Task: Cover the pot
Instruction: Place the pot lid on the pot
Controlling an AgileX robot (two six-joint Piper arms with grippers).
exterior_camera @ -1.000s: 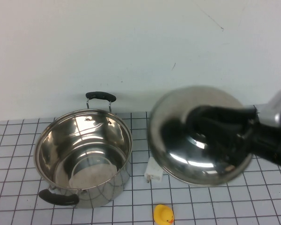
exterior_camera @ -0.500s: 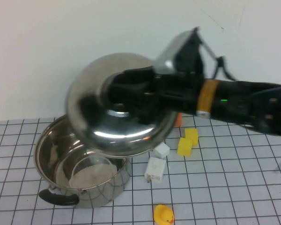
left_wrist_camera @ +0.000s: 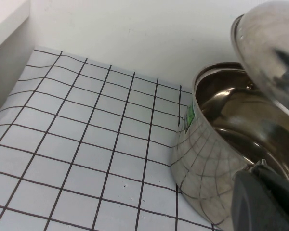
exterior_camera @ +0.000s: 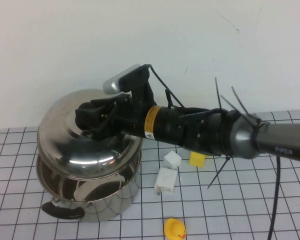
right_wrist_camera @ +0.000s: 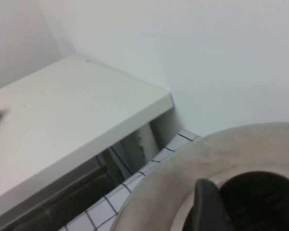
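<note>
The pot [exterior_camera: 107,197] is a large shiny steel stockpot at the left of the checked mat, with a black handle [exterior_camera: 62,211] at its front. My right gripper [exterior_camera: 92,121] reaches in from the right and is shut on the black knob [right_wrist_camera: 260,197] of the domed steel lid [exterior_camera: 80,145]. The lid hangs tilted right over the pot's mouth. In the left wrist view the lid [left_wrist_camera: 274,53] stands clear of the pot's rim [left_wrist_camera: 216,67] on the near side. One finger [right_wrist_camera: 207,207] shows beside the knob. My left gripper is out of view.
To the right of the pot lie a white cube [exterior_camera: 172,160], a white adapter [exterior_camera: 165,181] and a yellow block [exterior_camera: 197,159]. A yellow rubber duck [exterior_camera: 174,229] sits near the front edge. A white wall stands behind the mat.
My right arm has carried the lid leftward from the right side of the table and brought it over the pot. The small blocks, hidden before, now show.
</note>
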